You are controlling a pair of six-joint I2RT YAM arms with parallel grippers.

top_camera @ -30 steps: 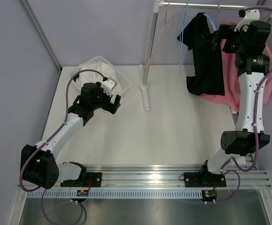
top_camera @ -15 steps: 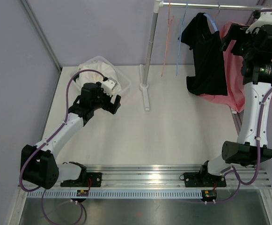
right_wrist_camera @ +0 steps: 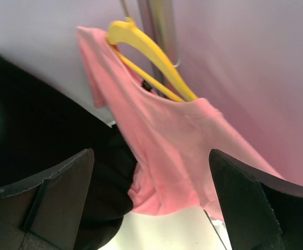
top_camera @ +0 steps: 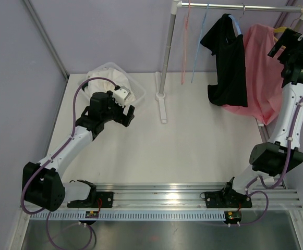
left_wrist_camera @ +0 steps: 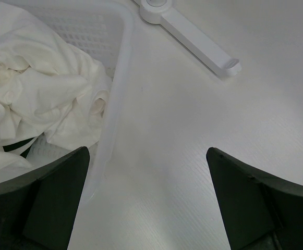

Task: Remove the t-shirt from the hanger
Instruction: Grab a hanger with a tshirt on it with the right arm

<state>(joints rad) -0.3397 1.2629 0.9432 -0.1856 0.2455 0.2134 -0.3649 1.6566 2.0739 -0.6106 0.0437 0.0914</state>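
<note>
A black t-shirt (top_camera: 227, 57) hangs on a blue hanger (top_camera: 236, 23) from the rail (top_camera: 229, 7). To its right a pink t-shirt (top_camera: 258, 73) hangs on a yellow hanger (top_camera: 279, 29). My right gripper (top_camera: 277, 46) is open and empty, held high at the pink shirt's right side. Its wrist view shows the pink shirt (right_wrist_camera: 177, 146), the yellow hanger (right_wrist_camera: 146, 57) and the black shirt (right_wrist_camera: 41, 120) beyond the open gripper (right_wrist_camera: 151, 152). My left gripper (top_camera: 128, 112) is open and empty over the table beside the basket, as its wrist view (left_wrist_camera: 147, 150) shows.
A white basket (top_camera: 137, 89) of white cloth (top_camera: 107, 83) stands at the back left, and shows in the left wrist view (left_wrist_camera: 121, 67). The rack's pole (top_camera: 168, 47) and foot (top_camera: 161, 107) stand mid-back. Two empty hangers, red (top_camera: 184, 47) and blue (top_camera: 198, 44), hang on the rail.
My right arm has swung right, from in front of the black shirt to the pink shirt's right side. The red hanger has swung back to hang nearly straight, and the blue one now slants more to the left. The left arm has not moved.
</note>
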